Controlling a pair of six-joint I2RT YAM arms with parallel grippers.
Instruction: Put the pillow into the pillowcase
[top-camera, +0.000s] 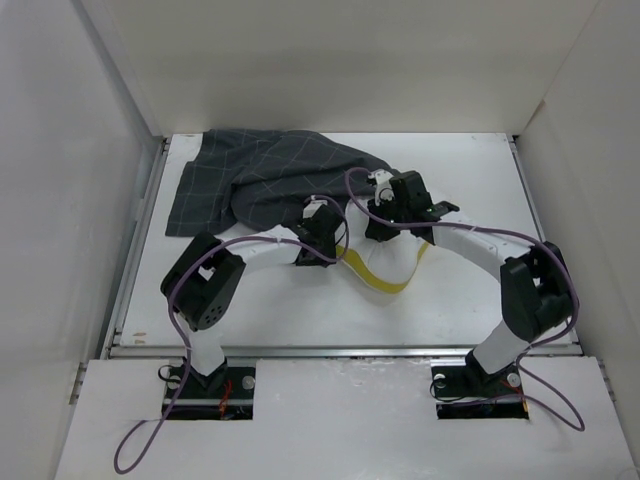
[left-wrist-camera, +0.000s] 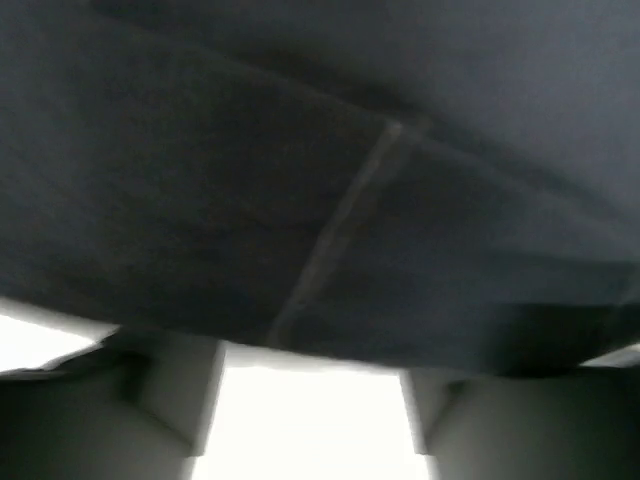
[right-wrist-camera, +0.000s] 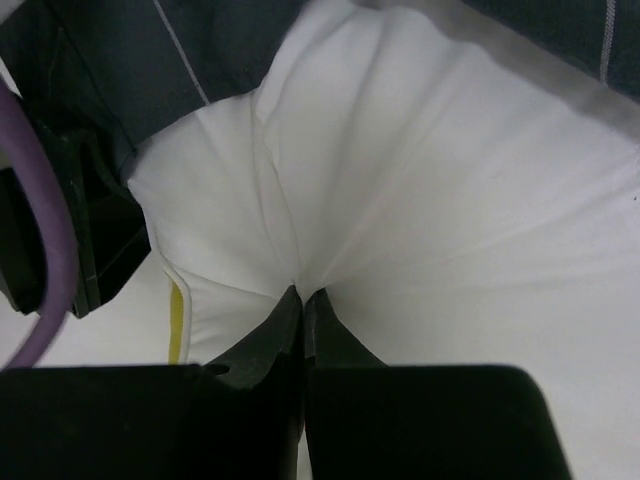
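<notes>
The dark grey checked pillowcase (top-camera: 262, 182) lies bunched at the back left of the table. The white pillow (top-camera: 386, 262) with its yellow edge (top-camera: 388, 287) lies in front of it, its far part under the cloth. My right gripper (top-camera: 384, 222) is shut, pinching a fold of the pillow (right-wrist-camera: 400, 170) at its fingertips (right-wrist-camera: 303, 295). My left gripper (top-camera: 322, 236) is at the pillowcase's near edge. In the left wrist view its fingers (left-wrist-camera: 165, 400) stand about half open, and the pillowcase cloth (left-wrist-camera: 330, 180) drapes over the tips and hides them.
White walls close in the table (top-camera: 480, 170) on the left, back and right. Purple cables (top-camera: 352, 190) loop over both arms near the grippers. A metal rail (top-camera: 340, 350) runs along the table's near edge.
</notes>
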